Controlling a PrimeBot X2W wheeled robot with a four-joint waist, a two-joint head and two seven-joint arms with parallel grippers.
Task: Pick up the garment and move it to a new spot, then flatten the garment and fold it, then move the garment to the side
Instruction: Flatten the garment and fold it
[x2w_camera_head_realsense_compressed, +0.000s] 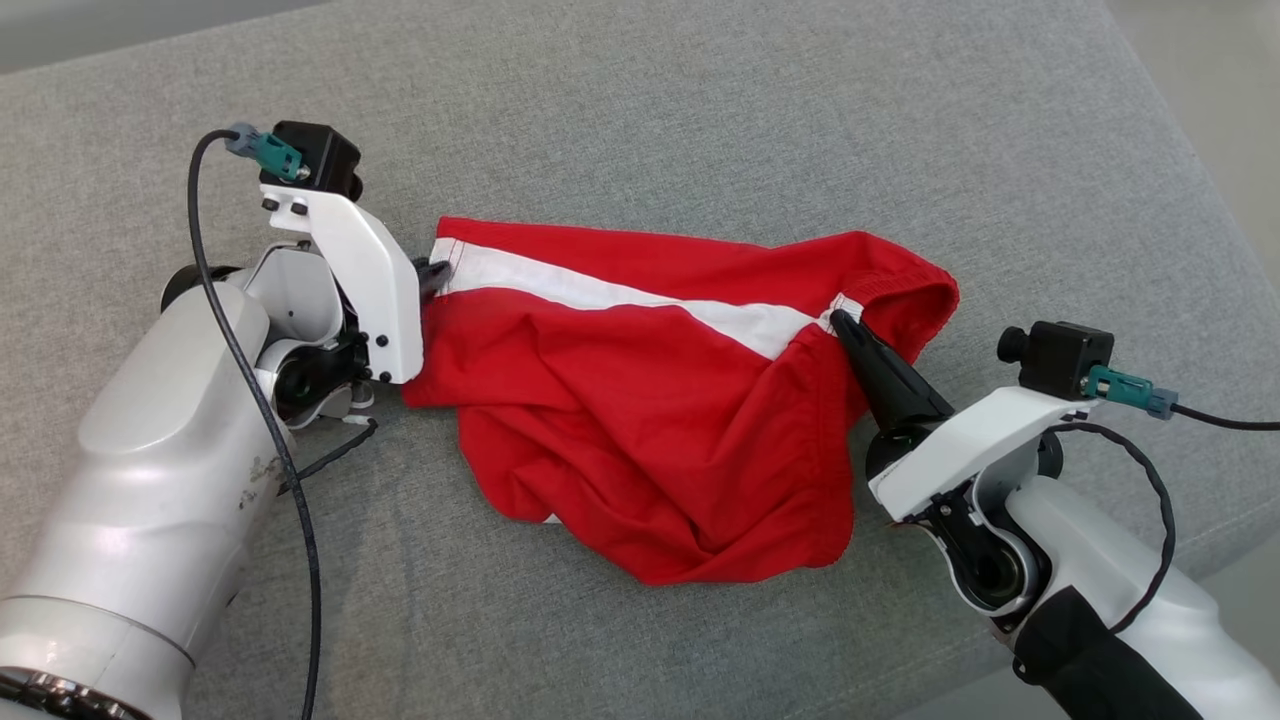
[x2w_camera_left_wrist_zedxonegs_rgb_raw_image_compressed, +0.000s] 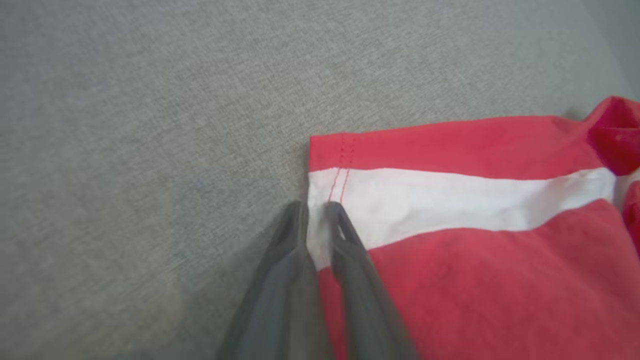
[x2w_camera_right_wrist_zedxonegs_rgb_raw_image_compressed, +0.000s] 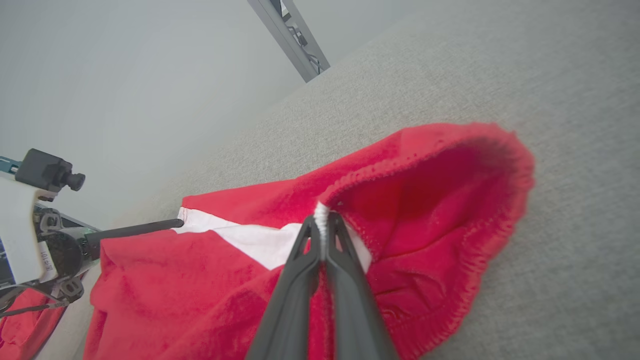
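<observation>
1. Head view: the red garment (x2w_camera_head_realsense_compressed: 640, 400) is lying in the middle of the grey cushion (x2w_camera_head_realsense_compressed: 700, 120), between my two hands. My left gripper (x2w_camera_head_realsense_compressed: 437, 272) is meeting its left end at the white stripe (x2w_camera_head_realsense_compressed: 620, 295). My right gripper (x2w_camera_head_realsense_compressed: 838, 318) is biting the right end of that stripe, beside the waistband (x2w_camera_head_realsense_compressed: 905, 285). The far edge is running fairly straight, while the near part is bunching in loose folds.

2. Left wrist view: my left gripper (x2w_camera_left_wrist_zedxonegs_rgb_raw_image_compressed: 317, 207) is still closing on the hem where the white stripe (x2w_camera_left_wrist_zedxonegs_rgb_raw_image_compressed: 450, 200) ends, one finger on each side and the narrow gap not yet shut on the cloth. The garment (x2w_camera_left_wrist_zedxonegs_rgb_raw_image_compressed: 475, 280) is resting on the cushion (x2w_camera_left_wrist_zedxonegs_rgb_raw_image_compressed: 150, 125) here.

3. Right wrist view: my right gripper (x2w_camera_right_wrist_zedxonegs_rgb_raw_image_compressed: 324, 220) is pressing its fingers together on a pinch of white seam at the waistband (x2w_camera_right_wrist_zedxonegs_rgb_raw_image_compressed: 500, 210), and the garment (x2w_camera_right_wrist_zedxonegs_rgb_raw_image_compressed: 200, 290) is stretching away to the left gripper (x2w_camera_right_wrist_zedxonegs_rgb_raw_image_compressed: 177, 222).

4. I am judging this as the flattening step, with the right end gripped and my left gripper still closing on the left end. The near folds are not yet smoothed, and the fold and the move to the side are still to do.
</observation>
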